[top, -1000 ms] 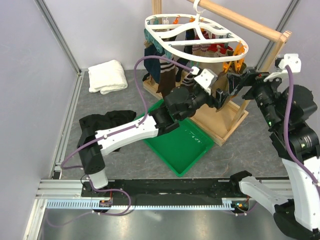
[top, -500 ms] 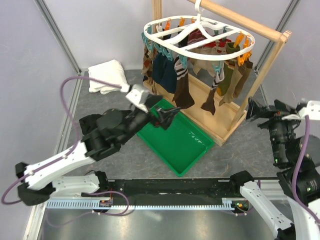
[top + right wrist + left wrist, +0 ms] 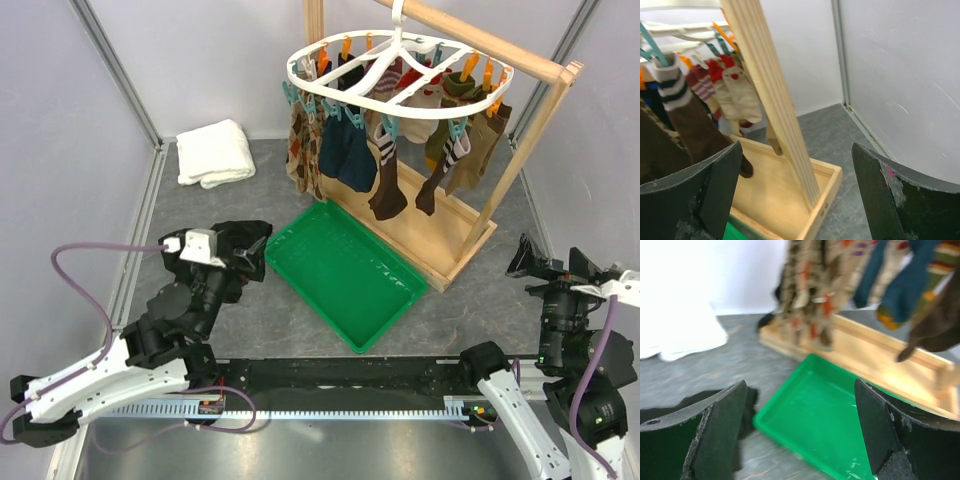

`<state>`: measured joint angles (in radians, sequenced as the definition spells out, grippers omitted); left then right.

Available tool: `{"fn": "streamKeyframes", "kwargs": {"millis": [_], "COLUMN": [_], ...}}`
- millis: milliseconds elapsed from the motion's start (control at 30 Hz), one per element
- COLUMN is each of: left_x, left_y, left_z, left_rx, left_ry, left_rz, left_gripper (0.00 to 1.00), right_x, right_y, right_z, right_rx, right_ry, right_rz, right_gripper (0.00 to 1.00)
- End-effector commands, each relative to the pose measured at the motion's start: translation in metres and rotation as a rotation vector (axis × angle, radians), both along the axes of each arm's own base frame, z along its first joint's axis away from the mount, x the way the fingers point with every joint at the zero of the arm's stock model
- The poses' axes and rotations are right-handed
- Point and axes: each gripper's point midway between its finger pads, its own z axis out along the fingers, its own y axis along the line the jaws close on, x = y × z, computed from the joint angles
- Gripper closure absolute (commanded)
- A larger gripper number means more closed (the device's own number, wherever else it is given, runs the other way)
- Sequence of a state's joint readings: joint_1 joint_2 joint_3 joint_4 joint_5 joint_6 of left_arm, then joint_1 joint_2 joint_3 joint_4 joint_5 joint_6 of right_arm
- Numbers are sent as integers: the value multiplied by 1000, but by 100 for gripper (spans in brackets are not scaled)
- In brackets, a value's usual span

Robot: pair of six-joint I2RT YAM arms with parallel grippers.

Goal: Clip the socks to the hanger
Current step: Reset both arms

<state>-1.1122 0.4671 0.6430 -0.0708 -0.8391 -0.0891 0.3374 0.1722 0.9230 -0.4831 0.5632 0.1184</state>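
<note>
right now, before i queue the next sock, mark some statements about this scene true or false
1. A sock lies in the green tray. False: no sock is in it.
2. The left gripper and the right gripper are both open and hold nothing. True.
3. Socks hang from the clips of the hanger. True.
4. The white towel is in the tray. False: it lies on the table near the back left corner, apart from the tray.
5. The hanger lies flat on the table. False: it hangs by its hook from the wooden rail.
</note>
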Motion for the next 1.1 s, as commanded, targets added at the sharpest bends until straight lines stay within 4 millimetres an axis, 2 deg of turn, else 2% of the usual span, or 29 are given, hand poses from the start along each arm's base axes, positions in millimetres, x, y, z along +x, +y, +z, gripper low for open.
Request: {"fn": "streamKeyframes", "kwargs": {"millis": [0, 33, 200, 400, 1067], "left_x": [-1, -1, -12, -20, -20], "left_y": [43, 45, 64, 77, 58], "left_z": [-13, -20, -3, -5, -4], "left_rx": [60, 65, -29, -82, 5], "left_ry": [-41, -42, -101, -123, -130], "left_rz": [147, 152, 137, 126, 45], "left_gripper": [2, 2, 1, 1, 1], "right_x": [-1, -1, 0, 0, 9], "right_y": [-15, -16, -20, -23, -21], "right_z": [-21, -23, -42, -53, -65], "right_rx": [12, 15, 22, 39, 27], "right_ry": [15, 10, 15, 15, 45], "right_rz": [-91, -95, -126, -147, -154], "right_gripper": [2, 2, 2, 2, 2]}}
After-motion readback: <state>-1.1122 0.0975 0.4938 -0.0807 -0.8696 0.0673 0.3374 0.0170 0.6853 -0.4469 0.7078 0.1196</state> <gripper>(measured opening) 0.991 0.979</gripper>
